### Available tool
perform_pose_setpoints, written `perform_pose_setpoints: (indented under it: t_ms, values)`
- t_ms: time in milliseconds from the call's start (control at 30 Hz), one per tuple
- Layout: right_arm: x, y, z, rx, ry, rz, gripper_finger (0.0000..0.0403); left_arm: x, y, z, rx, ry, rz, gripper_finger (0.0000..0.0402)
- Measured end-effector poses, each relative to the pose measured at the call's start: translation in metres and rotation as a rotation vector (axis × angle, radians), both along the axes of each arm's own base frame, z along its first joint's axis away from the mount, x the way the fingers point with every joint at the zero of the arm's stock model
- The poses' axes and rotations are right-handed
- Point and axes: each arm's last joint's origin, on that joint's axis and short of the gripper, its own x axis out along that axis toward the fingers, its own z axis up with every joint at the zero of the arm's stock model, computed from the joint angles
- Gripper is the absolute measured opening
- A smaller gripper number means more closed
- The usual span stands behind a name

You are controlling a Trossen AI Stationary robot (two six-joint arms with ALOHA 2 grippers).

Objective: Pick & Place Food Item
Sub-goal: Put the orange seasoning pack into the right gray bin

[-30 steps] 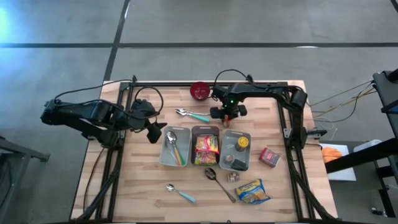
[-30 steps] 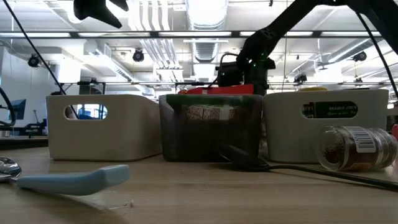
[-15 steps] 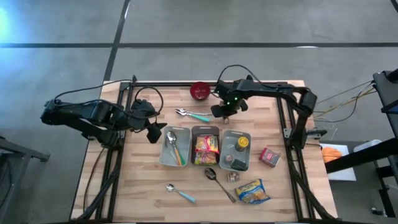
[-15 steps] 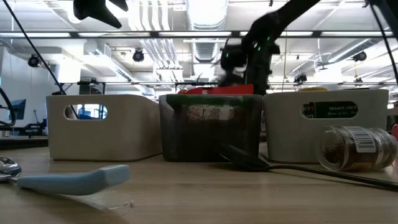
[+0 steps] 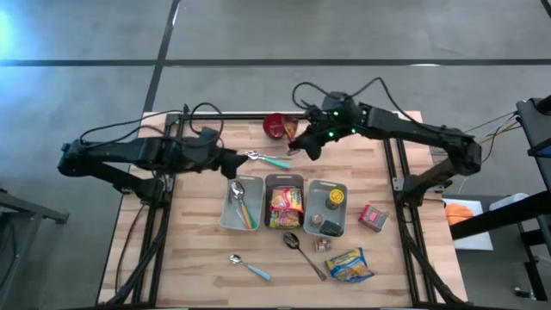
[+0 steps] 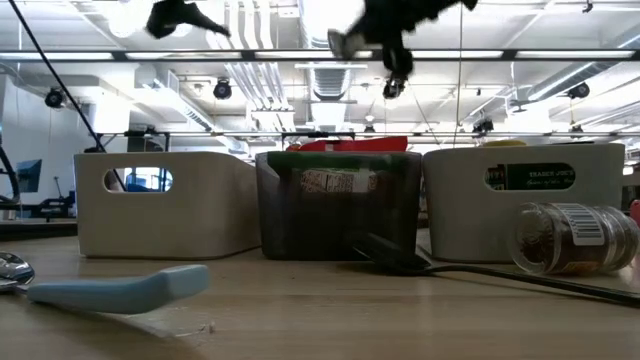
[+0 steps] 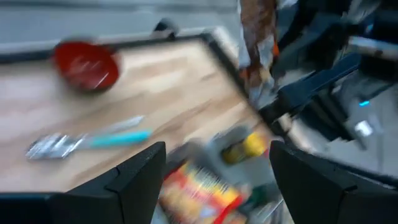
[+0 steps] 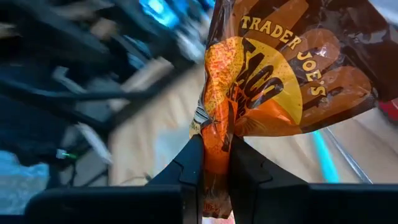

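My right gripper [image 5: 303, 141] is raised over the table's far middle and shut on an orange-and-brown snack packet [image 8: 280, 68], which also shows in the high view [image 5: 291, 130] beside a red bowl [image 5: 275, 125]. My left gripper [image 5: 232, 162] stands open in the air to the left of a teal-handled fork [image 5: 269, 159], with nothing between its fingers. The left wrist view shows the packet [image 7: 256, 50] hanging ahead of that gripper. Both grippers appear high in the low view, the left [image 6: 185, 16] and the right [image 6: 385, 35]. My right gripper pinches the packet between its two fingers at a bunched, crumpled end [image 8: 214, 146]. The rest of the packet stretches out beyond the fingertips [image 8: 193, 163]. The packet is lifted clear of the table, above the space between the bowl and the bins.
Three bins stand in a row at mid-table: a white one [image 5: 231, 215] with spoons, a dark one [image 5: 285, 180] with a snack packet, a white one [image 5: 342, 194] with jars. Nearer lie a spoon [image 5: 303, 251], a small jar [image 5: 323, 244], a yellow packet [image 5: 349, 264], a red packet [image 5: 373, 217] and a teal-handled spoon [image 5: 250, 268].
My right gripper has risen from the tabletop behind the bins toward the far left, rolling as it went, and has lifted the snack packet clear of the table. My left gripper has swung toward the table's middle, to beside the fork, rolling too, and has stayed open.
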Motion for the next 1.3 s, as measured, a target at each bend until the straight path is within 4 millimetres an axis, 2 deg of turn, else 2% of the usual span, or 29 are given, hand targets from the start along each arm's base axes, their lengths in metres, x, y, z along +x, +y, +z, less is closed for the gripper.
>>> perform_pose_setpoints:
  t_ms: [100,267,533,767,1133,1300]
  values:
    - [0.002,0.011,0.012,-0.029,-0.086,0.038,0.0034,0.016,-0.001,0.008,0.086,-0.100,-0.049,0.0290]
    - [0.007,0.028,0.010,-0.035,-0.086,0.094,0.0034,0.032,0.000,0.023,0.245,-0.248,-0.098,0.0290]
    - [0.017,0.049,0.019,-0.063,-0.206,0.166,0.0034,0.051,0.005,0.005,0.113,-0.229,-0.107,0.0290]
    - [0.017,0.050,0.023,-0.077,-0.235,0.156,0.0034,0.060,0.003,0.012,0.144,-0.331,-0.172,0.0290]
    - [0.019,0.050,0.025,-0.093,-0.264,0.132,0.0034,0.061,0.001,0.017,0.132,-0.390,-0.232,0.0290]
    - [0.023,0.048,0.019,-0.094,-0.244,0.105,0.0034,0.063,0.000,0.016,0.135,-0.393,-0.260,0.0290]
